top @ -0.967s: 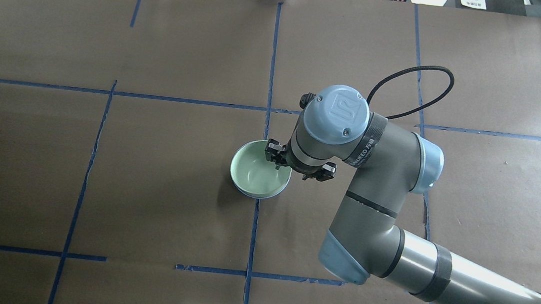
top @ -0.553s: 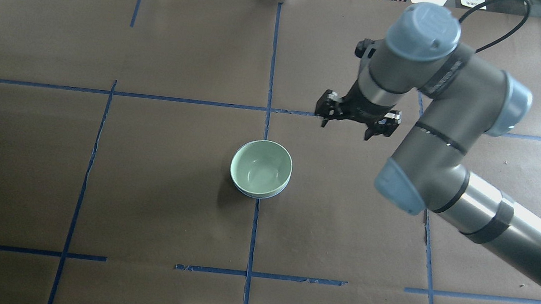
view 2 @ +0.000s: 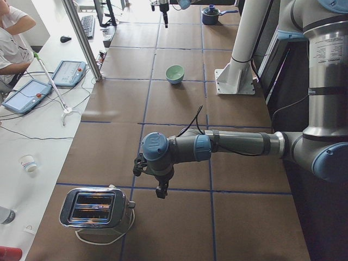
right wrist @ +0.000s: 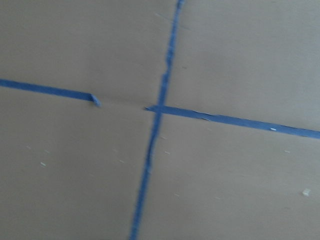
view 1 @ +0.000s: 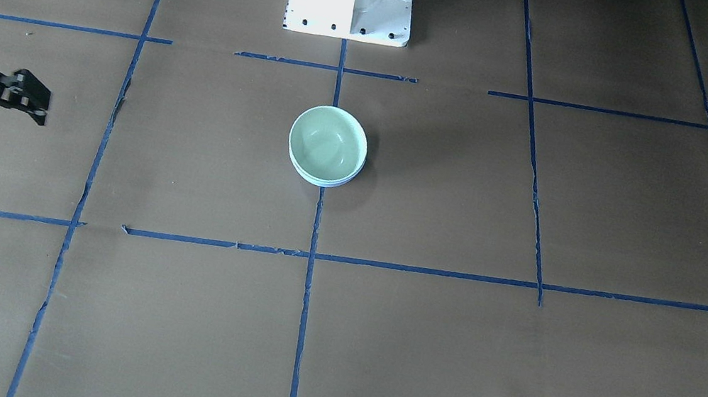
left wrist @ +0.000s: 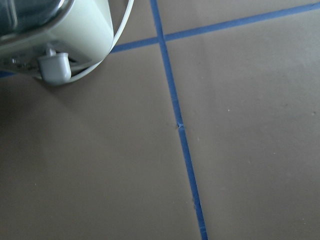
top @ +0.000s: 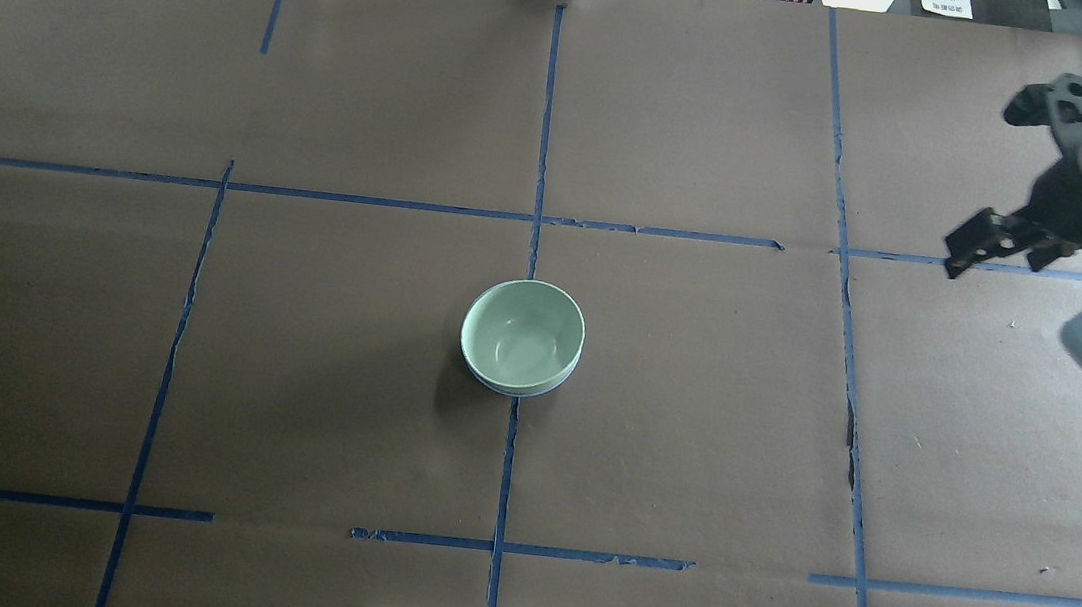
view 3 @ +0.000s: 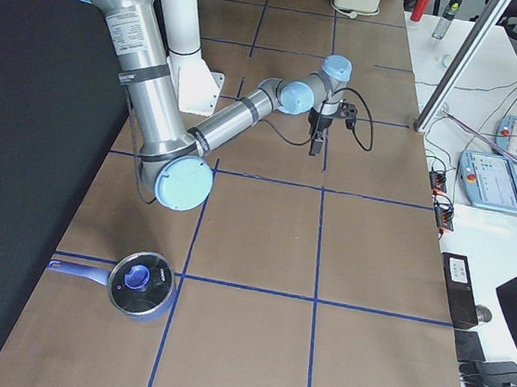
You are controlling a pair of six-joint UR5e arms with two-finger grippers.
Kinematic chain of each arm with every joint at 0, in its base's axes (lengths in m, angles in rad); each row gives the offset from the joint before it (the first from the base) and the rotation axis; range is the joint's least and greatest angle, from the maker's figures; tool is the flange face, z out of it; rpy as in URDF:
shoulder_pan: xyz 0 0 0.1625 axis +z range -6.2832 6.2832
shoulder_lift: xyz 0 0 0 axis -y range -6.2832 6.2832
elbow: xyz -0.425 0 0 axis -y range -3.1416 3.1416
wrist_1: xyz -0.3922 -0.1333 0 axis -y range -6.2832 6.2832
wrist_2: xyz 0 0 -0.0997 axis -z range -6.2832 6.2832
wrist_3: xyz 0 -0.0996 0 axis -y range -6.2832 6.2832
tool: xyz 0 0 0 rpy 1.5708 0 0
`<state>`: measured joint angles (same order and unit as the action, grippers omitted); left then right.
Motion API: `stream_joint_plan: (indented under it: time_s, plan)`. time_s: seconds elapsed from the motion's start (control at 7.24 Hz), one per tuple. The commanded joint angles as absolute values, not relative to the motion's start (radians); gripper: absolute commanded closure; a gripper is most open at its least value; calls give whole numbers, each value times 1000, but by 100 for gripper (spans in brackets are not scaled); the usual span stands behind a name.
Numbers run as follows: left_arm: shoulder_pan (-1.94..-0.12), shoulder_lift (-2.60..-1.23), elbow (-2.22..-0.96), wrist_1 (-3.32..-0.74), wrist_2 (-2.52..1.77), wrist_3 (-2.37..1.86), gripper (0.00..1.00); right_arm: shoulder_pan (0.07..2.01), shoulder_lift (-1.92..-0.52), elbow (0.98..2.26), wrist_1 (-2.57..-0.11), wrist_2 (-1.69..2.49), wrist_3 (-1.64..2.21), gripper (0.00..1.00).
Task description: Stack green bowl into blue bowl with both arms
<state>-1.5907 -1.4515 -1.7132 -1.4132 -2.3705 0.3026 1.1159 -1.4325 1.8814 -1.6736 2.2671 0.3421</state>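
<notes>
Since the earlier overhead frame, the right arm has swung away from mid-table to the far right edge, and the stack has not shifted. The right gripper (top: 995, 263) hangs over bare paper with its fingers apart and nothing between them.

Location of work: the green bowl (top: 522, 337) sits inside the blue bowl (view 1: 322, 182) at the table's centre, on one of the blue tape lines. Only a thin crescent of the blue one shows, on one side.

Left arm: held well above the table's left end, with the left gripper (view 2: 160, 190) just beside a toaster (view 2: 95, 209). Only the side views show that gripper, and its fingers are apart.

Assessment: stacking appears complete.

Hazards:
- The uneven crescent suggests the green bowl may sit slightly off-centre. A jolt to the table could rock it.
- A low sweep by the left arm could catch the toaster or its white cord (left wrist: 117, 37).
- A return pass by the right arm at bowl height could knock the stack.
</notes>
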Motion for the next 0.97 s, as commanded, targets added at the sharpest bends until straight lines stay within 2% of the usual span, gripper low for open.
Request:
stream_joint_plan:
  time_s: [0.0,0.28,0.83]
  plan:
    - [-1589,-1453,-1704,-1414,-2373,298,0,1338,-1699,1931,-1675,2313,15,0]
    - [-1591,-1451,-1706,-1417,-2378,310,0,1434,-1833,1924,-1674,2298,-5,0]
    - [-1591,-1453,-1723,-1416,-2370,308,0,1466,-1829,1868,-1675,2312,-46,0]
